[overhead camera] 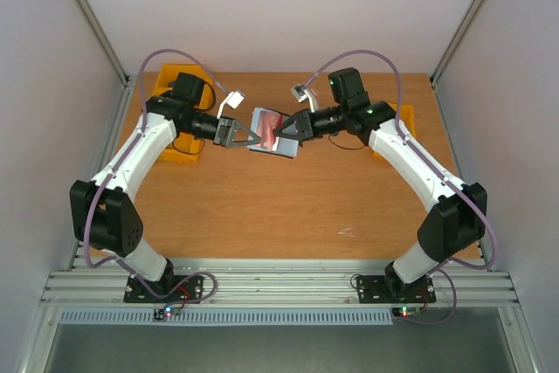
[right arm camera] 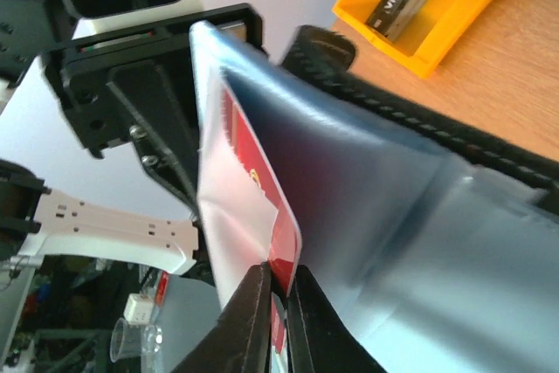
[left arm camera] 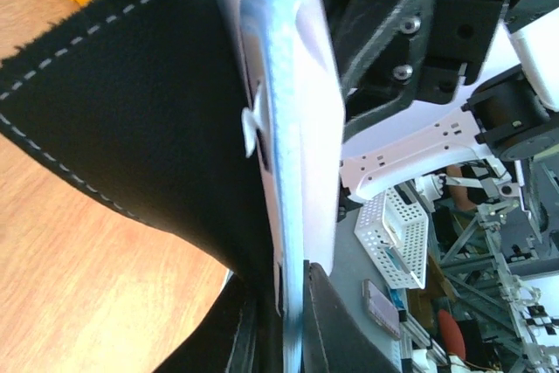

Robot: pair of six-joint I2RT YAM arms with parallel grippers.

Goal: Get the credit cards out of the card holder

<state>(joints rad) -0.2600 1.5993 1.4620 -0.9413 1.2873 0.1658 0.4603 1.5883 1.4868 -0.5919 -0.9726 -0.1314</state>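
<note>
The right gripper is clenched on the edge of a red card, which lies against the blue-grey inner panel of the card holder. The left gripper is clamped on the holder's opposite edge. The open holder hangs between them above the table, with a yellow bin beyond.
</note>
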